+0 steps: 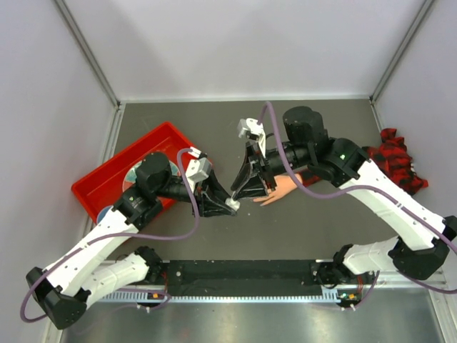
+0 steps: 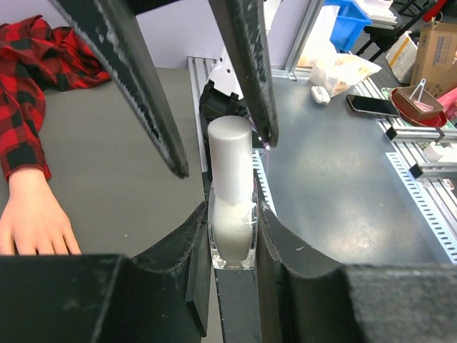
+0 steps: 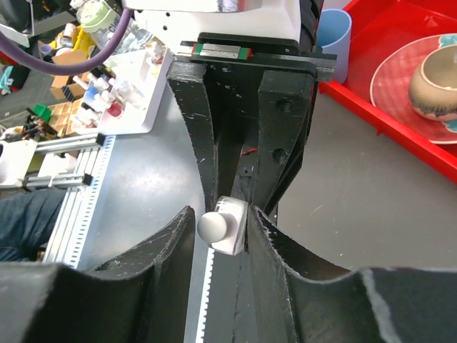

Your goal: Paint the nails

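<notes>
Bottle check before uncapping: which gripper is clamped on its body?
The left gripper: its fingers squeeze the bottle on both sides of its clear body. The right gripper only straddles the white cap, a gap showing beside one finger.

Two white robot arms: one left arm (image 1: 100,246), one right arm (image 1: 400,207). Two black two-finger grippers: one left gripper (image 2: 232,239), one right gripper (image 3: 220,218). One small clear glass bottle (image 2: 230,179) with one white cap. One peach skin-coloured fake hand (image 1: 275,191) with one red-and-black plaid sleeve (image 1: 396,164); nails too small to count. One red plastic tray (image 1: 153,136). One pink round plate (image 3: 396,82). One beige ceramic bowl (image 3: 437,78). One light blue cup (image 3: 335,39). One dark grey desk (image 1: 314,221).
</notes>
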Motion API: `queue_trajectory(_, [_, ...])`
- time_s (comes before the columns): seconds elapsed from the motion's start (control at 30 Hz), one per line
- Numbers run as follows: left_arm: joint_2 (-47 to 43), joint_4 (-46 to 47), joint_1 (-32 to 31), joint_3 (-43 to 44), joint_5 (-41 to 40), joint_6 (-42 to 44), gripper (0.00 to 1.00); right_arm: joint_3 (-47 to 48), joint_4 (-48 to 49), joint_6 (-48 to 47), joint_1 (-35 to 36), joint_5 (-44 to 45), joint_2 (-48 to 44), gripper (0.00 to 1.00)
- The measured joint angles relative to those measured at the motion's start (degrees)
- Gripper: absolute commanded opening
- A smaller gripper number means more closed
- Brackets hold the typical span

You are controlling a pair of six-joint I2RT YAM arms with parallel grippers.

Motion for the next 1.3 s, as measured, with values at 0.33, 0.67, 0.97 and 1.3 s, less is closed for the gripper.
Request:
queue_trajectory(0.33, [-0.3,-2.1,-0.2,0.6,-6.8,0.7,0.0,0.0,0.5,0.6,-0.2,2.2,0.7,0.0])
queue_trajectory(0.67, [-1.2,-2.0,-0.7,-1.4,-43.9,6.2,0.0,-0.5,8.6,16.2,9.8,53.6,3.8,0.0])
queue_trajectory(0.97, [5.8,6.5,-0.8,-5.8,-56.6,7.0,0.0,6.8,2.1,34.8,16.5,87.8,16.1,0.05])
queue_trajectory(1.3, [-2.7,5.2,0.0,-6.1,-51.8,6.2,0.0,6.5,0.6,33.2,14.3,73.6,10.8,0.73])
